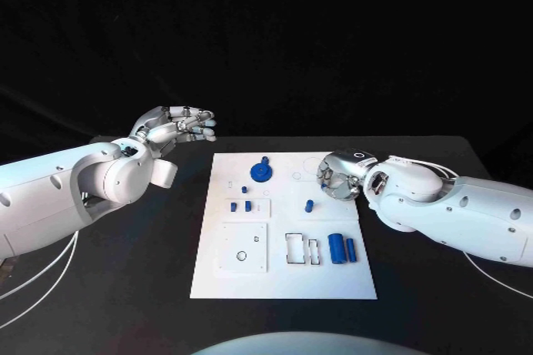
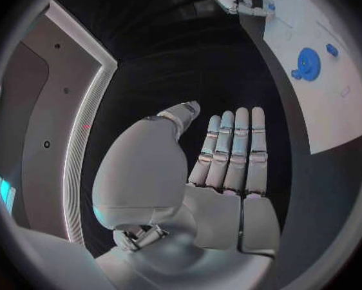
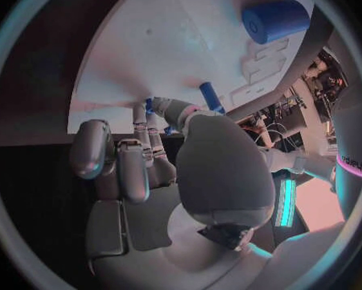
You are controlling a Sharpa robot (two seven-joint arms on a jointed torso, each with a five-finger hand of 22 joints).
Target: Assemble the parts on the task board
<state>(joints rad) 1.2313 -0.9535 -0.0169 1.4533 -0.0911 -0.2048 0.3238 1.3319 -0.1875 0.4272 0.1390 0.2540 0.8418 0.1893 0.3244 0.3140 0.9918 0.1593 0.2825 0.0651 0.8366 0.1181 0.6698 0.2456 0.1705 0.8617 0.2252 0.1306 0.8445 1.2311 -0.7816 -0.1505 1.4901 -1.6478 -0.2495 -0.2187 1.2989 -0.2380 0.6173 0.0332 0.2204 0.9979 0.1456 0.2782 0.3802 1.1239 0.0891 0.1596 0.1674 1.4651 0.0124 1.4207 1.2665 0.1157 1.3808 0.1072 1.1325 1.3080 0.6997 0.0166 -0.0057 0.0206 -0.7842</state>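
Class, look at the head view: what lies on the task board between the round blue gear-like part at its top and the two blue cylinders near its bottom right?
In the head view, a small upright blue peg stands between the round blue part and the two blue cylinders, on the white task board.

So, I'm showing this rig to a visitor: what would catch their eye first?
Probably the white rectangular task board in the middle of the black table, dotted with small blue parts such as the round blue disc. Next, the silver left hand raised off the board's far-left corner, and the right hand at its right edge.
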